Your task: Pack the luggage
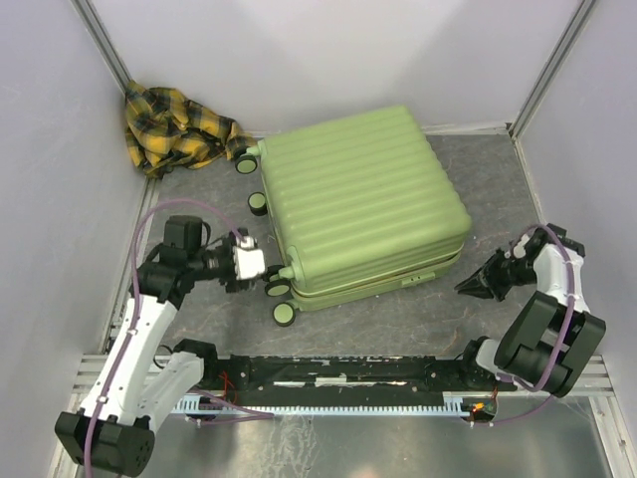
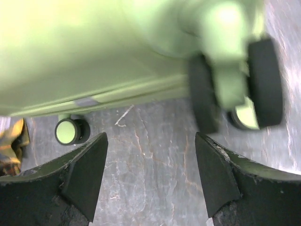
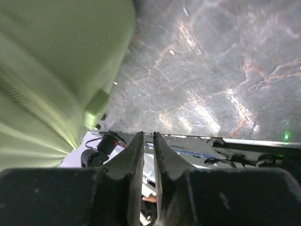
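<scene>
The luggage, a lime-green ribbed hard-shell suitcase, lies closed and flat in the middle of the dark mat. My left gripper is at its near-left corner, beside the black wheels. In the left wrist view this gripper stands open with only bare mat between its fingers; a wheel is just ahead on the right, under the green shell. My right gripper points at the near-right corner of the suitcase, a little apart from it. Its fingers are almost together with nothing between them, and the green shell is to the left.
A crumpled yellow and black plaid cloth lies in the back left corner against the white walls. A black rail with cables runs along the near edge between the arm bases. Another small wheel shows further back under the case.
</scene>
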Tool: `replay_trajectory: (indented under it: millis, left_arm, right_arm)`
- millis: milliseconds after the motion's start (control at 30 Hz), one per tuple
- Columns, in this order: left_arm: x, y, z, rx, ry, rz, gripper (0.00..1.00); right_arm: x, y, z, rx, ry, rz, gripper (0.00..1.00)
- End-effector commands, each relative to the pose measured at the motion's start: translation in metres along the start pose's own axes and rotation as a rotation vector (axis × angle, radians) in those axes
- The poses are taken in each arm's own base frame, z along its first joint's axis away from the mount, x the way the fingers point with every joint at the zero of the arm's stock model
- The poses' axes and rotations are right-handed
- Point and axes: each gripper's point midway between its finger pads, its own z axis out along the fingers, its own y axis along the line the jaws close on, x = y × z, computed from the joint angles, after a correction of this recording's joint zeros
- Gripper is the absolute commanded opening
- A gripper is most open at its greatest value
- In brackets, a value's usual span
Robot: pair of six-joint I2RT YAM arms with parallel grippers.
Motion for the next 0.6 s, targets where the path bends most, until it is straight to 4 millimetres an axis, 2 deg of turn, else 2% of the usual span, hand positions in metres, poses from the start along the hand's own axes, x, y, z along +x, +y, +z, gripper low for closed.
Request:
replay_trajectory:
  millis: [0, 167, 333, 400, 433, 567]
  left_arm:
    - [-0.044, 0.077, -0.008, -0.253, -0.163, -0.307, 0.8]
    - [-0.045, 0.146, -0.009, -0.419, -0.168, -0.545, 0.8]
    - [-0.032, 0.239, -0.023, -0.615, -0.157, -0.744, 0.8]
    - [-0.018, 0.272, -0.027, -0.683, -0.143, -0.811, 0.79]
    - [-0.002, 0.289, -0.023, -0.714, -0.119, -0.856, 0.79]
    - [0.035, 0.352, -0.019, -0.836, -0.047, -0.919, 0.8]
  right_arm:
    - [0.019, 0.002, 0.021, -0.018, 0.054, 0.085, 0.21]
    - [-0.001, 0.036, 0.049, -0.104, 0.026, 0.04, 0.2]
    - [-0.015, 0.046, 0.068, -0.11, 0.006, 0.039, 0.2]
    - [-0.027, 0.049, 0.072, -0.114, -0.017, 0.046, 0.2]
    - [-0.032, 0.052, 0.074, -0.121, -0.028, 0.049, 0.2]
    - [-0.051, 0.062, 0.077, -0.137, -0.063, 0.042, 0.21]
